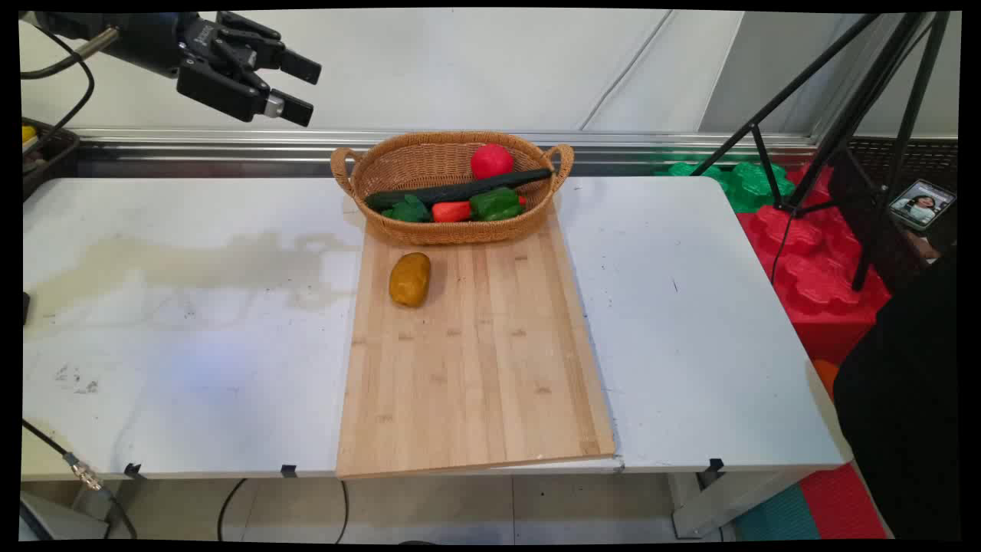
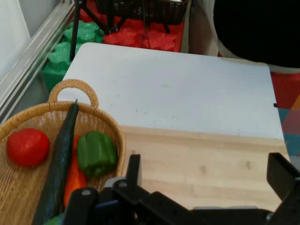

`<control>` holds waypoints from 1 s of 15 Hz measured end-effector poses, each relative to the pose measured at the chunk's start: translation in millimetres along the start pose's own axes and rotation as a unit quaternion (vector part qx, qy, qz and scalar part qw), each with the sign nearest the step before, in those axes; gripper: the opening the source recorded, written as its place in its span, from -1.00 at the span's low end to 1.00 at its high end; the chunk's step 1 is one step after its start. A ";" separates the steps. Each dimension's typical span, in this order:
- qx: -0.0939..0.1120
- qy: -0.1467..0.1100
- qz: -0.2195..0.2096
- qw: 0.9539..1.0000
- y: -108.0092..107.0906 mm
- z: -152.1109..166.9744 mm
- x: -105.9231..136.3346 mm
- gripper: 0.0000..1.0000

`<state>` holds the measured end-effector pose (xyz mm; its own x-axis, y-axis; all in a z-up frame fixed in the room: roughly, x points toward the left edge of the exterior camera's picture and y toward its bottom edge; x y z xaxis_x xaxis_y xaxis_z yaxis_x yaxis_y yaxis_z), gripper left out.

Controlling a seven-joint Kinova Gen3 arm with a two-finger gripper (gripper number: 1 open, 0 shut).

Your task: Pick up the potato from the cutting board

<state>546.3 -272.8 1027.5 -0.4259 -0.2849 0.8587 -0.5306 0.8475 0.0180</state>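
Note:
My gripper (image 1: pixel 303 90) hangs high at the upper left, open and holding nothing, well above the table and left of the wicker basket (image 1: pixel 398 159). The basket stands at the far end of a wooden cutting board (image 1: pixel 475 353). Inside it lie a red tomato (image 1: pixel 491 161), a long dark cucumber (image 1: pixel 460 190), a green pepper (image 1: pixel 494 204), an orange-red piece (image 1: pixel 451 211) and a green leafy piece (image 1: pixel 406 209). A brown potato (image 1: pixel 410 279) lies on the board just in front of the basket. In the hand view the basket (image 2: pixel 115 136), tomato (image 2: pixel 27 146), cucumber (image 2: pixel 58 164) and pepper (image 2: pixel 96 153) appear at lower left.
The white table (image 1: pixel 690 307) carries a pale stain (image 1: pixel 191 264) on its left half. Black tripod legs (image 1: pixel 843 115) and red and green foam blocks (image 1: pixel 812 261) stand past the right edge. A dark tray (image 1: pixel 42 153) sits at the far left.

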 end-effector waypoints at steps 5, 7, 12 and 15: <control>0.002 -0.042 -0.015 0.999 -4.3 4.1 -23.9 1.00; 0.002 -0.070 -0.013 0.997 -6.5 13.4 -41.1 1.00; 0.006 -0.113 -0.020 0.993 -9.6 43.4 -68.9 1.00; 0.012 -0.137 -0.031 0.990 -10.6 65.4 -84.3 1.00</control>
<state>539.9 -287.1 921.5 -0.5725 -0.4497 0.6856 -0.5783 0.8142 0.0511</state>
